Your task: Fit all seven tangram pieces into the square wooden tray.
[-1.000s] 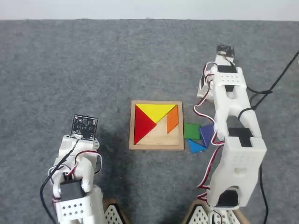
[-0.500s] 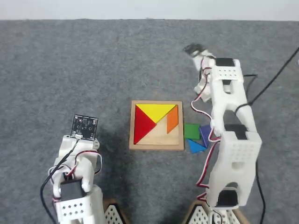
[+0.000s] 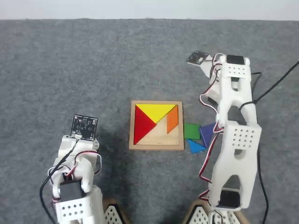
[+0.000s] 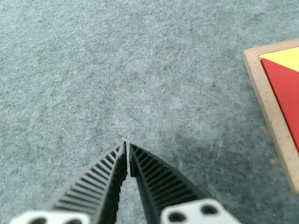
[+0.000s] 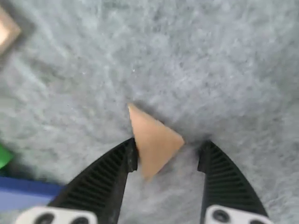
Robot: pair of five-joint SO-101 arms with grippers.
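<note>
Trouble, if it comes, is more likely on the right, but going left to right: your left gripper (image 4: 127,151) is pinched closed on nothing, parked low over the grey carpet (image 3: 70,70) near the wooden tray (image 3: 156,147). I'd guess the only risk there is bumping the tray if you swing that arm in carelessly.

Your right gripper (image 5: 170,147) is spread open around a tan triangle (image 5: 152,140) that lies flat on the carpet, outside the tray. One finger touches the piece's edge and the other stands apart from it. Close like that and the piece will probably get shoved or spun instead of pinched. It looks thin, so it could also pop out on the lift.

Tray contents, left to right: red triangle (image 3: 142,125), yellow triangle (image 3: 155,112) along the far side, orange piece (image 3: 172,120) against the right wall. The near part is bare wood. Just beside the tray's right edge sit a green square (image 3: 190,131), a blue triangle (image 3: 195,146) and a purple piece (image 3: 206,133), so four pieces are left to place.
</note>
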